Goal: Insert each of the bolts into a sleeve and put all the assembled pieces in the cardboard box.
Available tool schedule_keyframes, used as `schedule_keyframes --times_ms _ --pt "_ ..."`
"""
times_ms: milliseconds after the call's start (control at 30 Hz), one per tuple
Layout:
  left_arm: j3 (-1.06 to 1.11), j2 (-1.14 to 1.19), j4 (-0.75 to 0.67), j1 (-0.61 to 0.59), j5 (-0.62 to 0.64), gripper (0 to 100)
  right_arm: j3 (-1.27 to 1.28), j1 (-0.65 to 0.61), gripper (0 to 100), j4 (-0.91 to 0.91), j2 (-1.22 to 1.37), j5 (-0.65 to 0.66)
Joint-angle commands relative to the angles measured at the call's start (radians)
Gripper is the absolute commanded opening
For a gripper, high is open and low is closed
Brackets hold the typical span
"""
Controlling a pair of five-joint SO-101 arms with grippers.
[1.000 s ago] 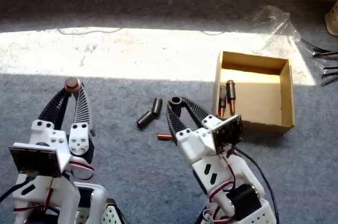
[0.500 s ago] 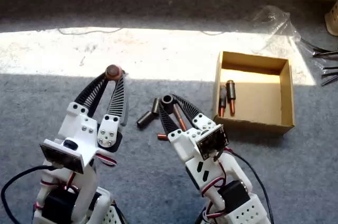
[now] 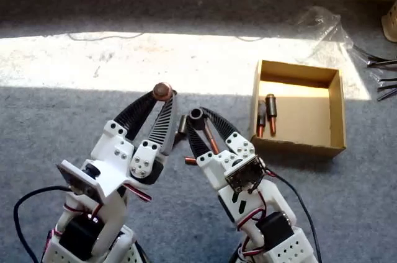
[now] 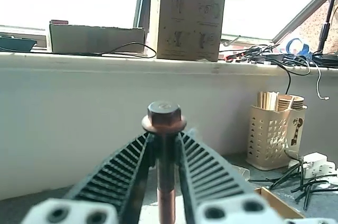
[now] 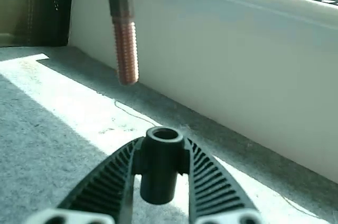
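The left gripper has its ribbed black fingers pinched almost together around the shank of a copper-coloured bolt with a flanged hex head, which it holds upright, head poking out above the fingertips and thread pointing down. Just beside it, the right gripper is closed to a narrow gap on a short black cylindrical sleeve, clamped by its sides with the open bore facing up. From the right wrist, the bolt's threaded tip hangs in the air above the sleeve's mouth, clear of it and not lined up with the bore. Both arms lean over a grey carpet with a bright band of sunlight across it. Under and between the two grippers, another loose black sleeve lies on the carpet, partly hidden by the fingers, and a spare copper bolt lies close to the right arm's white wrist. To the right stands an open cardboard box, near the right gripper but apart from it, with two assembled pieces lying side by side against its left wall, dark sleeves on copper shanks. Beyond the box sits a crumpled clear plastic bag, and some black tools lie at the far right edge.
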Motion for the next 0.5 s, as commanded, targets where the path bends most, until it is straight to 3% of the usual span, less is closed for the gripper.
schedule_keyframes --times_ms 0,133,233,467 --pt "-0.007 -0.010 -0.026 0.018 0.025 1 0.143 -0.007 0.5 -0.039 -0.013 0.018" --pt "-0.007 -0.010 -0.026 0.019 0.026 1 0.143 -0.021 0.5 -0.039 -0.012 0.021" --pt "-0.007 -0.010 -0.026 0.019 0.028 1 0.143 -0.059 0.5 -0.008 -0.007 0.100" --pt "-0.005 -0.010 -0.025 0.018 0.121 1 0.143 -0.105 0.5 0.035 -0.013 0.167"
